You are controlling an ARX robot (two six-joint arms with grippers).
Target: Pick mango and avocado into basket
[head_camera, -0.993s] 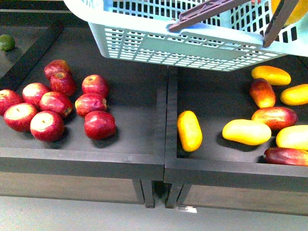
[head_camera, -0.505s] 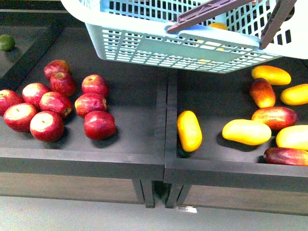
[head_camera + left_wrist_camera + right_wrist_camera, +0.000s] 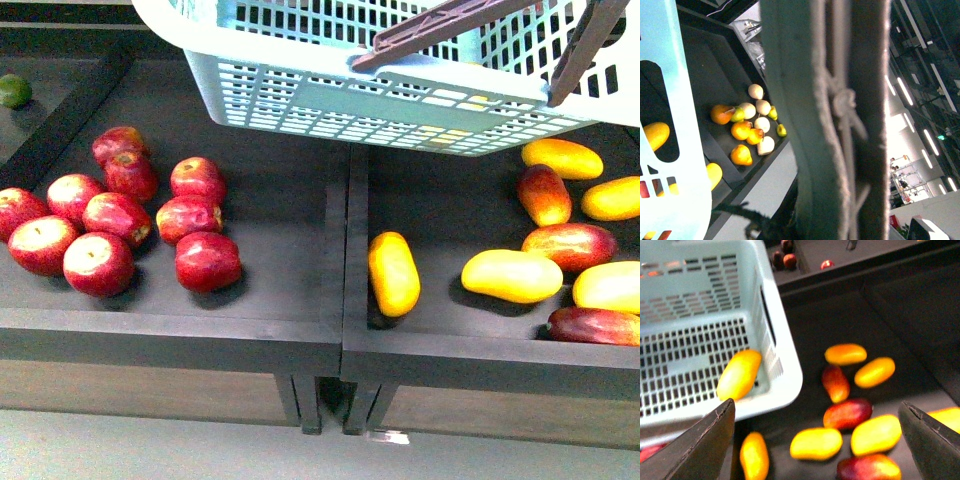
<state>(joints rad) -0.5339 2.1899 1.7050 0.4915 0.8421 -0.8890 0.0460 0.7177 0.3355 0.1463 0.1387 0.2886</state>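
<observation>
Mango [image 3: 739,374] first: it lies on the slotted floor of the basket [image 3: 785,372], close against the wall, below the right hand [image 3: 816,405] and off toward one of its fingers [image 3: 705,445], so that half of the task looks done. The right hand hangs wide and holds nothing, and its spread spans the basket's corner and the loose mangoes [image 3: 816,442] on the display tray [image 3: 840,315] beneath it. The step in hand, as I judge it, is to draw that hand clear and go for the avocado [image 3: 14,89] (the small green fruit well apart from this hand, past the apples [image 3: 207,260] on the left arm's side, seems the likeliest one, though it is too small to be sure). Doing it well means lifting away from the rim before swinging sideways, so that no finger clips the wall or the brownish handle [image 3: 430,28]. The basket hangs tilted, and a smooth fruit could roll. Keep the hand wide on the way, then close across the avocado's narrow middle. The left hand's state I cannot tell: its wrist view is filled by a padded strip seen very close, with the basket's edge beside it.
</observation>
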